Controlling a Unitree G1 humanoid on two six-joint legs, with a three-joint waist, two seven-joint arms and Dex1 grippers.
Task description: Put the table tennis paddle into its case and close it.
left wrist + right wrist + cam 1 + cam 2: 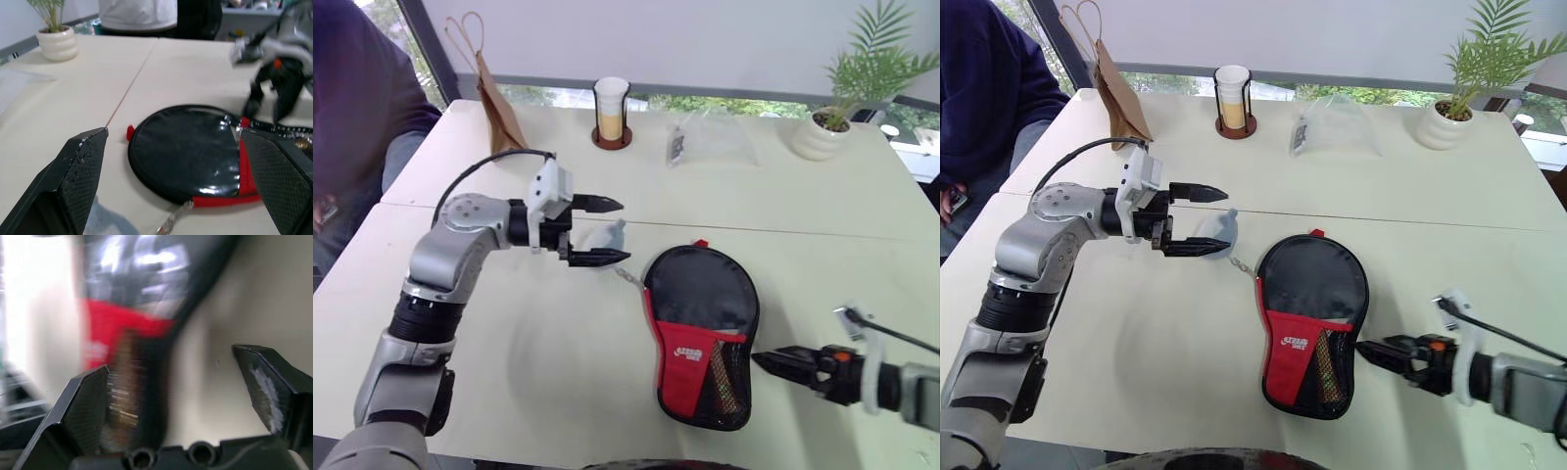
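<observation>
**Zipped case lies flat between two open grippers**

The wide cream-white surface [558,382] carries everything, with a seam line running across it behind the case. A person in a dark blue top [984,88] sits at its far left corner. On the far side stand a brown paper bag with string handles [494,93], a potted green palm in a ribbed white pot [822,132], a clear plastic bag [710,142] and a pale cup in a dark wire holder [612,113].

The paddle-shaped black fabric case [700,328] lies flat in the middle of the surface, its round black end toward the far side, its red panel with white logo and black mesh pocket toward the robot. It appears closed around its round end, and a small red tab sticks out at the far edge. A silvery cord trails from its left edge toward the left gripper. The table tennis paddle itself cannot be made out.

The left gripper [603,232] hovers to the left of the case, pointing toward it, its fingers spread apart and holding nothing. A small pale grey object [605,237] lies just beyond it.

The right gripper [783,362] sits low at the right of the case's mesh pocket, close to its edge; in the right wrist view its fingers [274,387] stand wide apart, empty.
</observation>
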